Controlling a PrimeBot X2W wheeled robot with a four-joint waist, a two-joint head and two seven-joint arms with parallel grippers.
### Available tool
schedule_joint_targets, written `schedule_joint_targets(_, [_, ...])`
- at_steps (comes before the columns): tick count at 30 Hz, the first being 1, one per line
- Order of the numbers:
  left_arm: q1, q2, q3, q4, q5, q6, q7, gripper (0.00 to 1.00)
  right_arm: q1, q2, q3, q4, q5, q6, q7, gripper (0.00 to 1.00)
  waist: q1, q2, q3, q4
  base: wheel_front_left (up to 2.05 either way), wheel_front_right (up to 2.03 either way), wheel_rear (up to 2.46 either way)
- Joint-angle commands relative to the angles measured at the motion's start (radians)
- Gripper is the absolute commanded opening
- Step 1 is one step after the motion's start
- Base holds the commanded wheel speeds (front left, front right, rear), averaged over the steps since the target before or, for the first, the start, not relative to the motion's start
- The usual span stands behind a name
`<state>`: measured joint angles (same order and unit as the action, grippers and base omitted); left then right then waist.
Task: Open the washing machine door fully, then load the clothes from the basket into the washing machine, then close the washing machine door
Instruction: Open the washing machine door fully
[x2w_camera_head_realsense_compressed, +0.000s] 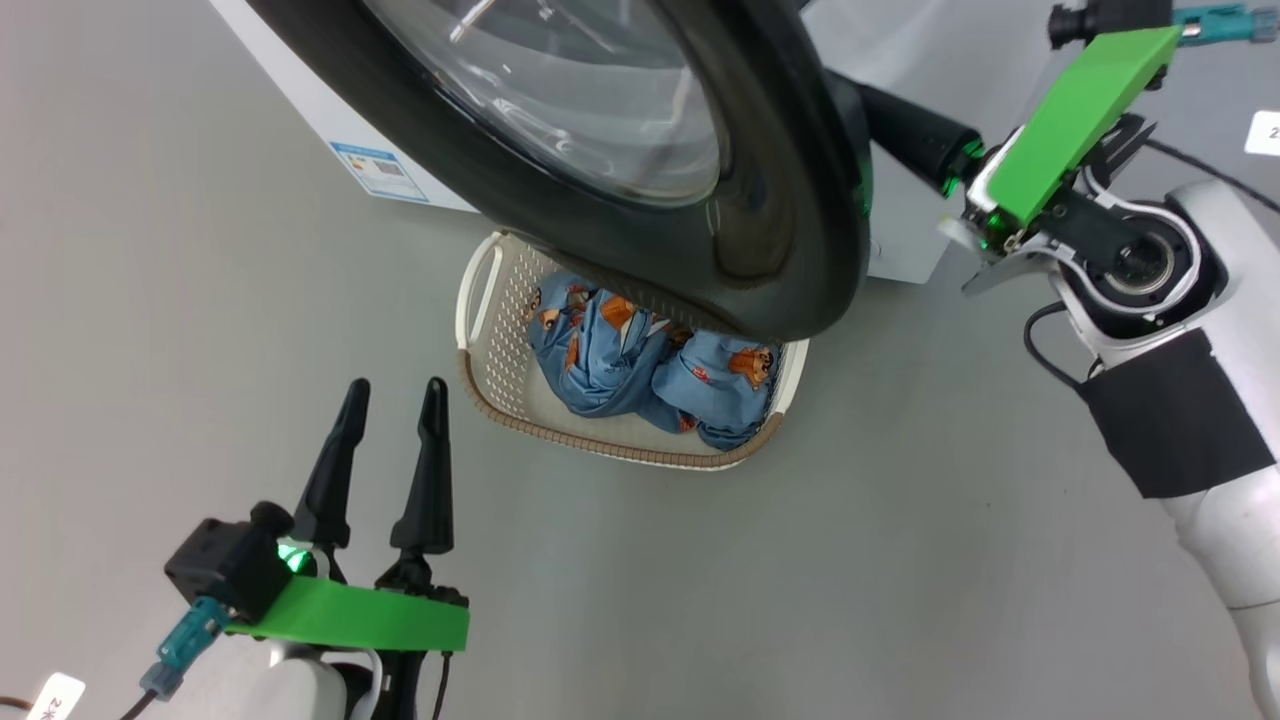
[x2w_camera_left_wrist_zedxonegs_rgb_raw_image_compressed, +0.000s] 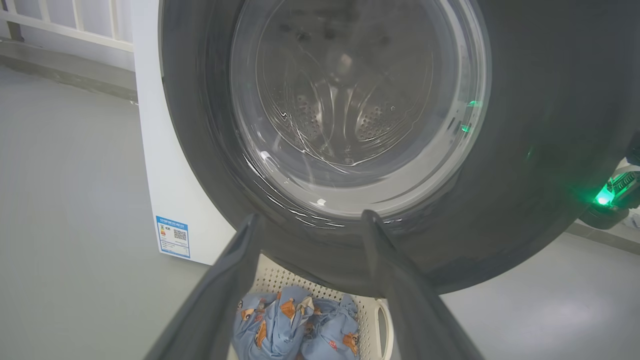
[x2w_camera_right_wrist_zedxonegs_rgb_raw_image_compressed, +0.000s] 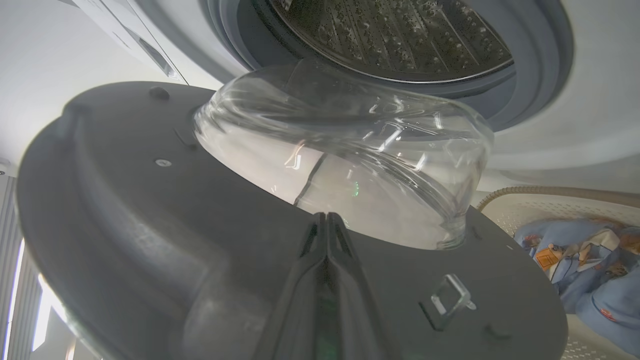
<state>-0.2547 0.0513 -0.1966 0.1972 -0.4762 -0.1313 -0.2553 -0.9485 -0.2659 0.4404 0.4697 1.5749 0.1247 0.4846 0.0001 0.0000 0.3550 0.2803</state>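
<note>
The washing machine door (x2w_camera_head_realsense_compressed: 790, 200), glossy black with a clear glass bowl, stands swung partly out from the white washing machine (x2w_camera_left_wrist_zedxonegs_rgb_raw_image_compressed: 165, 165). Its inner face (x2w_camera_right_wrist_zedxonegs_rgb_raw_image_compressed: 150, 210) and the steel drum (x2w_camera_right_wrist_zedxonegs_rgb_raw_image_compressed: 400, 35) show in the right wrist view. My right gripper (x2w_camera_right_wrist_zedxonegs_rgb_raw_image_compressed: 327, 222) is shut, its tips close against that inner face just below the glass bowl; in the head view its dark fingers (x2w_camera_head_realsense_compressed: 905, 128) reach behind the door's right rim. Below the door sits the basket (x2w_camera_head_realsense_compressed: 480, 330) with the blue bear-print clothes (x2w_camera_head_realsense_compressed: 640, 370). My left gripper (x2w_camera_head_realsense_compressed: 392, 395) hangs open and empty left of the basket, fingers (x2w_camera_left_wrist_zedxonegs_rgb_raw_image_compressed: 250, 235) towards the door's front.
A blue label (x2w_camera_left_wrist_zedxonegs_rgb_raw_image_compressed: 173, 236) marks the machine's lower front corner. Grey floor (x2w_camera_head_realsense_compressed: 900, 560) spreads around the basket. The door overhangs the basket's far half. My right forearm (x2w_camera_head_realsense_compressed: 1200, 400) fills the right edge. A white railing (x2w_camera_left_wrist_zedxonegs_rgb_raw_image_compressed: 60, 20) stands beyond the machine.
</note>
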Motion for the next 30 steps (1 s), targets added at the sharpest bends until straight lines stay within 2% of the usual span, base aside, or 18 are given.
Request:
schedule_joint_targets(1, [0.011,0.031,0.031,-0.017,0.015,0.001,-0.006,1.0,0.028,0.03,0.014,-0.035,0.014,0.006,0.015,0.0,0.0,0.0,-0.013,-0.003,0.0,0.0,0.0])
schedule_joint_targets(16, [0.056,0.042,0.048,-0.009,0.066,0.001,-0.006,1.0,0.132,0.073,0.036,-0.078,0.021,0.006,0.068,0.0,0.0,0.0,-0.07,0.015,0.0,0.0,0.0])
schedule_joint_targets(30, [0.087,0.036,0.073,0.0,0.123,0.001,-0.006,1.0,0.204,0.114,0.053,-0.099,0.02,0.006,0.115,0.0,0.0,0.0,-0.104,0.059,0.0,0.0,0.0])
